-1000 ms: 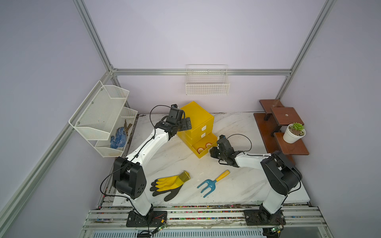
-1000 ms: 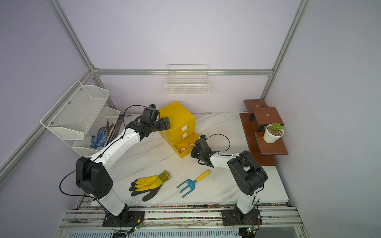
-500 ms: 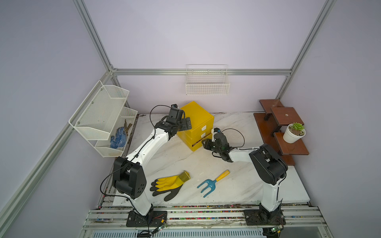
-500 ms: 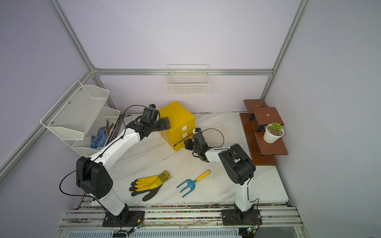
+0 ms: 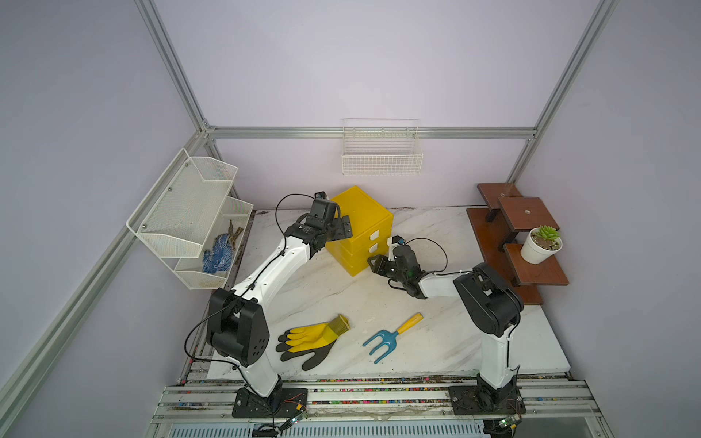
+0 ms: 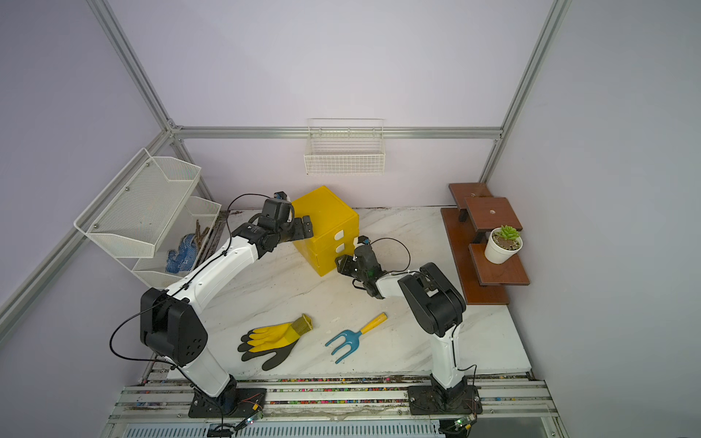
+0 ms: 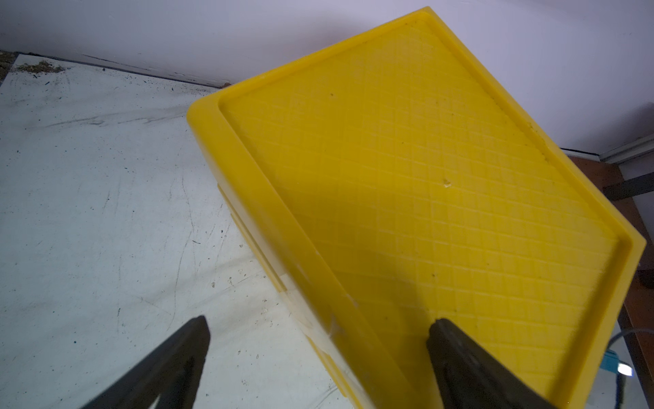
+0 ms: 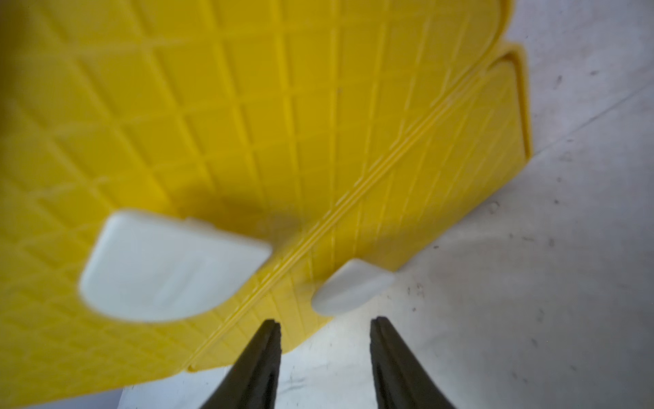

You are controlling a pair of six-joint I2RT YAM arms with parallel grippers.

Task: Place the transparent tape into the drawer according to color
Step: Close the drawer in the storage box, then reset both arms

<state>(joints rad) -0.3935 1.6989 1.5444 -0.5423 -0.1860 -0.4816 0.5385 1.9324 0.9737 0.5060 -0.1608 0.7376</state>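
Note:
The yellow cabinet (image 5: pixel 360 223) (image 6: pixel 326 223) stands at the back of the table with every drawer pushed in. The transparent tape is out of view. My left gripper (image 5: pixel 343 229) (image 7: pixel 318 329) is open and straddles the cabinet's top left edge (image 7: pixel 283 230). My right gripper (image 5: pixel 373 263) (image 8: pixel 325 329) sits low in front of the cabinet, open, with nothing between its fingers. Just ahead of its tips is the white tab handle (image 8: pixel 354 287) of the bottom drawer (image 8: pixel 442 159). The middle drawer's handle (image 8: pixel 170 265) is beside it.
A yellow and black glove (image 5: pixel 307 339) and a blue hand fork with a yellow handle (image 5: pixel 392 335) lie near the front. Wooden steps (image 5: pixel 523 216) with a potted plant (image 5: pixel 540 246) stand at the right. White wire baskets hang at the left (image 5: pixel 189 212) and on the back wall (image 5: pixel 381 151).
The bottom drawer, pulled out a second ago with orange rolls showing, has been pushed shut by my right gripper. That gripper's jaws have since parted. The left arm has not moved.

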